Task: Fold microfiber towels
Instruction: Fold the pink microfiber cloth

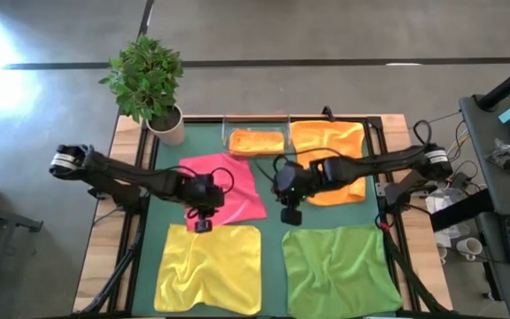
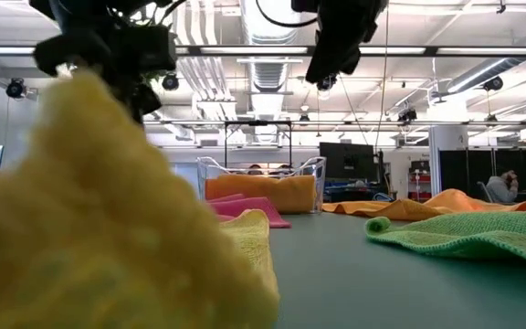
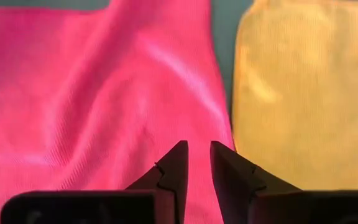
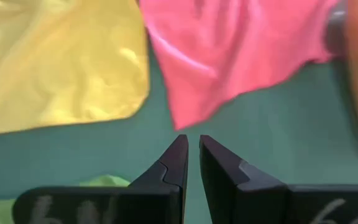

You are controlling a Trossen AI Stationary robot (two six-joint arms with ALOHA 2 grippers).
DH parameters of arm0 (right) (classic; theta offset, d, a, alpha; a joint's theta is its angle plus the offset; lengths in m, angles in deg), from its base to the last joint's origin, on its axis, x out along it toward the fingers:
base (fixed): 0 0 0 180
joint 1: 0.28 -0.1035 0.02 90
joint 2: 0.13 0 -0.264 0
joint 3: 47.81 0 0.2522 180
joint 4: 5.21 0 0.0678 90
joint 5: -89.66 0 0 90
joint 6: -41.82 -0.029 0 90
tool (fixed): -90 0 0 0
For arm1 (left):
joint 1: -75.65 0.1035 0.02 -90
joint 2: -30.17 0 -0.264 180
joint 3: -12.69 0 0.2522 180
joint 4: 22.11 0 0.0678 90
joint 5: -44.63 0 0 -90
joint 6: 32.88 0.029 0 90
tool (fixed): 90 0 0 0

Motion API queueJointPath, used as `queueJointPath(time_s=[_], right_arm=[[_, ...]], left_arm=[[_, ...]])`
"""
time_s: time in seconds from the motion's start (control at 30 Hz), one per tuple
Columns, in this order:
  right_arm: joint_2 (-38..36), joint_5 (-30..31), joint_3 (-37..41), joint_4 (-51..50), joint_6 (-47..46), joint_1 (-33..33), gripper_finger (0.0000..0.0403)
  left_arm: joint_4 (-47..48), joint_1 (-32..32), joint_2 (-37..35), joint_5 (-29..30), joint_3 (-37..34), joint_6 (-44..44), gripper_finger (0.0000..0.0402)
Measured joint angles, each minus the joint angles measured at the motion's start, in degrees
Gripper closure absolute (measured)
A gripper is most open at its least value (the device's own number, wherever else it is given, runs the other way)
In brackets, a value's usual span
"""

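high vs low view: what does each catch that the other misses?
Only high: the plant at the table's far left corner, the full spread of the yellow towel, and both grippers placed over the mat, left gripper at the pink towel's near edge, right gripper over bare mat between the pink and green towels.
Only low: the room behind, with ceiling lights and monitors.
Both: the tray holding a folded orange towel, and the spread orange towel.
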Motion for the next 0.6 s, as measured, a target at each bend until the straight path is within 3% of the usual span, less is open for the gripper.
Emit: queueJointPath(time_s=[0.17,0.37,0.6], right_arm=[[0.0,0.0,6.2,9.7,-2.9,-1.6,0.0371],[0.0,0.0,11.7,17.0,-3.1,-1.9,0.0371],[0.0,-1.5,16.3,22.6,-0.5,-1.6,0.0348]], left_arm=[[4.4,-2.8,0.0,0.0,0.0,-2.1,0.0325],[13.5,-4.2,0.0,-0.3,0.0,-7.6,0.0257],[19.3,-7.0,-0.2,-6.5,0.0,-11.1,0.0199]])
